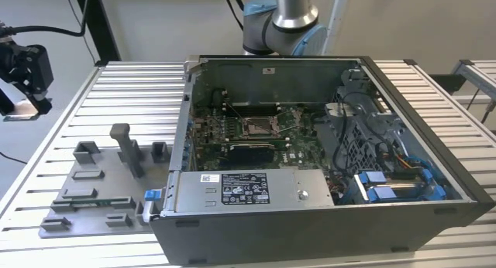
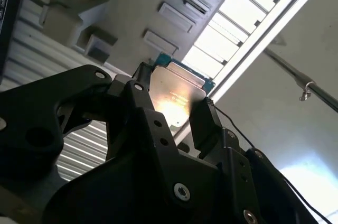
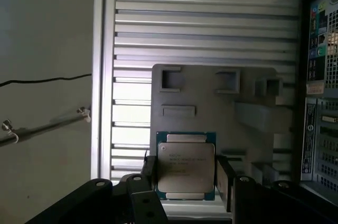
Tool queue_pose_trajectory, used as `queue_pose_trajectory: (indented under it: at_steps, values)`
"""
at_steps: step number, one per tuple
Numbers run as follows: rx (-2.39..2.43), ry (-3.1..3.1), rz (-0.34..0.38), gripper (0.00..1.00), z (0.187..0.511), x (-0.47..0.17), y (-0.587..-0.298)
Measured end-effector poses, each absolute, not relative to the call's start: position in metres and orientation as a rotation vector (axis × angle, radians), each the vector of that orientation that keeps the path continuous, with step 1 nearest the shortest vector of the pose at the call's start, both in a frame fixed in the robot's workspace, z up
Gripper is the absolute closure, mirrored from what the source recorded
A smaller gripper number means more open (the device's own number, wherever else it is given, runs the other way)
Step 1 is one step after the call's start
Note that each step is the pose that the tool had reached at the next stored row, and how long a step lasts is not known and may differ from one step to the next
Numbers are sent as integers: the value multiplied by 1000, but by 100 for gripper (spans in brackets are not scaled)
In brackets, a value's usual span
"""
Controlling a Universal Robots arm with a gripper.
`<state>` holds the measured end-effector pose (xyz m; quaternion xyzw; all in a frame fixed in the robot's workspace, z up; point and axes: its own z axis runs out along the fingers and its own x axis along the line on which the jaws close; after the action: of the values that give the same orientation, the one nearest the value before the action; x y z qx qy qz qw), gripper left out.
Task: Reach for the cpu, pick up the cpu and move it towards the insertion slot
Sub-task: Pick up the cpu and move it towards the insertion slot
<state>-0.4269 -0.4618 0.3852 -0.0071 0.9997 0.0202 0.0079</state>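
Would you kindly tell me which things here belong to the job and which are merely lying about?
Job: small square silvery-beige cpu, held in the black jaws; shiny silver-framed insertion slot on the green board.
Lying about: grey plastic fixture tray; silver power supply box; blue drive brackets.

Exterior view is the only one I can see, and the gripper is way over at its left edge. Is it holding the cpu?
Observer: Yes. In the first wrist view the cpu sits gripped between the gripper's two black fingers, with the grey fixture tray beyond it.
Operator: What does the cpu look like close up?
Observer: In the second wrist view its silvery face glints with light, and a blue-green edge shows along its far side.
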Motion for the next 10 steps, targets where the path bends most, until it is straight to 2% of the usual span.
queue_pose_trajectory:
  at_steps: [10]
  values:
    - [-22, 3125, 63, 100, 392, -427, -462]
